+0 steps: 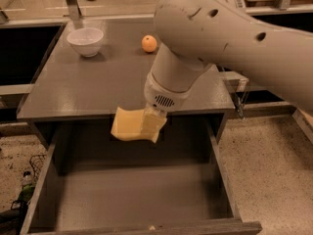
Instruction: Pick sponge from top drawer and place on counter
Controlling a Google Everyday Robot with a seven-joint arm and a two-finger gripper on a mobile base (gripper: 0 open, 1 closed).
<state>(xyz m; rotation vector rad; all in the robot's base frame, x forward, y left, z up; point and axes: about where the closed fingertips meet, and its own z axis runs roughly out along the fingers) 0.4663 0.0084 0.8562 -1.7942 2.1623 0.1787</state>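
Note:
The pale yellow sponge (128, 124) hangs in the air at the counter's front edge, above the back of the open top drawer (132, 195). My gripper (151, 124) is shut on the sponge's right side, its fingers pointing down below the big white arm. The drawer's grey bottom is bare. The grey counter (98, 82) lies just behind the sponge.
A white bowl (85, 41) stands at the counter's back left. An orange fruit (149, 43) sits at the back middle. My arm covers the counter's right part. Black recessed areas flank the counter. Speckled floor lies right of the drawer.

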